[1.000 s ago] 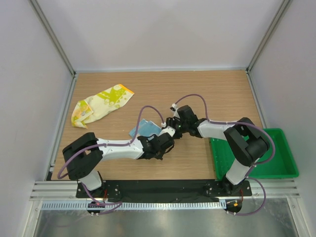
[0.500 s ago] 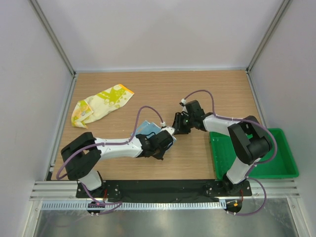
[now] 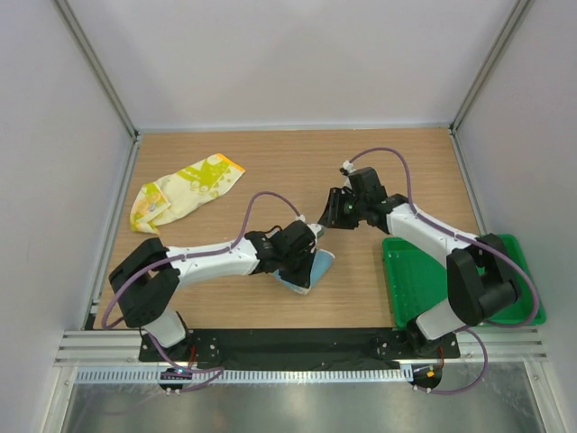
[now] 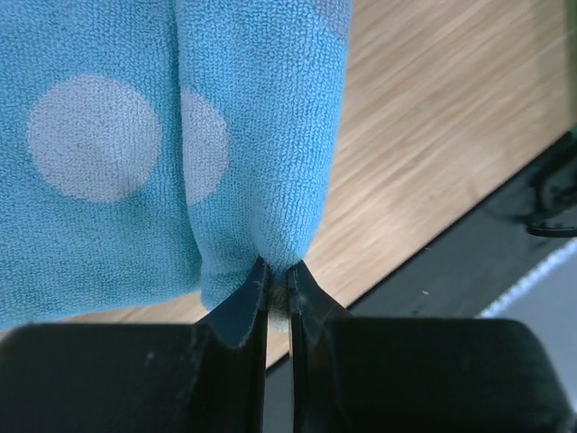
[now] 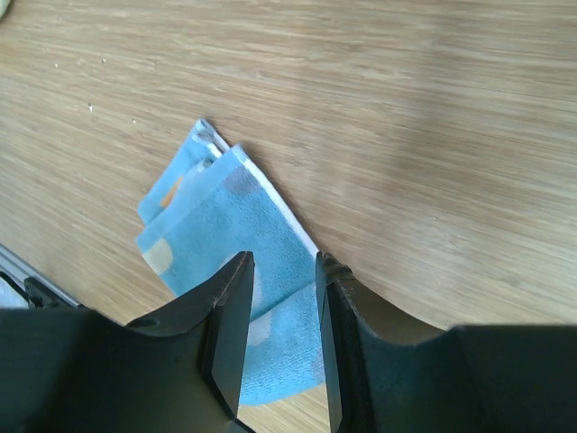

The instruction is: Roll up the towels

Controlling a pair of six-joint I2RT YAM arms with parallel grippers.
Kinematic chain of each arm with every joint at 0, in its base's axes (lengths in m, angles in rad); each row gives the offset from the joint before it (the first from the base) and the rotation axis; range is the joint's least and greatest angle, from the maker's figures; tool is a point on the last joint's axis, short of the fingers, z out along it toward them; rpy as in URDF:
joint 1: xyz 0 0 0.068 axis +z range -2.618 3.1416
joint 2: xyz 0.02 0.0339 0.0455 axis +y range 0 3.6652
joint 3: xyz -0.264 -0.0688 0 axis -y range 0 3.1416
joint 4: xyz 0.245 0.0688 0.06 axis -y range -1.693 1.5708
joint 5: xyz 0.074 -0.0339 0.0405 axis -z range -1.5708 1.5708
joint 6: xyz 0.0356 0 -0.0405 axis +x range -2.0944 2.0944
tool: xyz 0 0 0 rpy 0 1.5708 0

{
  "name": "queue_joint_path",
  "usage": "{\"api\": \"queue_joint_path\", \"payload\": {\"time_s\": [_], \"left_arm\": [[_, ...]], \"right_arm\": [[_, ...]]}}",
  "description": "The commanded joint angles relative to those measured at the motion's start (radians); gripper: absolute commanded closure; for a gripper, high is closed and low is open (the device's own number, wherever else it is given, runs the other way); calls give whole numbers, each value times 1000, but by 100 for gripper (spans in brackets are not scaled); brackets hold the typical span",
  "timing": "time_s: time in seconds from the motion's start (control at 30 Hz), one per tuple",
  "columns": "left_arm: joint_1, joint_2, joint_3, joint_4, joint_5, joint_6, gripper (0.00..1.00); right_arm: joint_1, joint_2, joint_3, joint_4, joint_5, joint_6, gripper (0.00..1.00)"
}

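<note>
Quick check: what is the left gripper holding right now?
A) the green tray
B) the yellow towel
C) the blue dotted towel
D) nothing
C: in the left wrist view the left gripper is pinched shut on a fold of the blue dotted towel.

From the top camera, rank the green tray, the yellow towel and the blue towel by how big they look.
1. green tray, largest
2. yellow towel, lying crumpled
3. blue towel, smallest; it is folded and mostly covered, so only a small part shows
</note>
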Motion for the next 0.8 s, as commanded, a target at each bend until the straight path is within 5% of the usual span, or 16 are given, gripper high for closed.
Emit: {"api": "queue_joint_path", "payload": {"time_s": [0.0, 0.33, 0.77], "left_arm": [[36, -6, 29, 31, 181, -51, 98], [186, 21, -120, 295, 458, -260, 98], [326, 77, -276, 531, 577, -548, 99]], "right_arm": [[-7, -83, 35, -79, 55, -11, 59], [-7, -201, -2, -105, -28, 35, 56], [-7, -306, -149, -13, -140, 104, 54]]}}
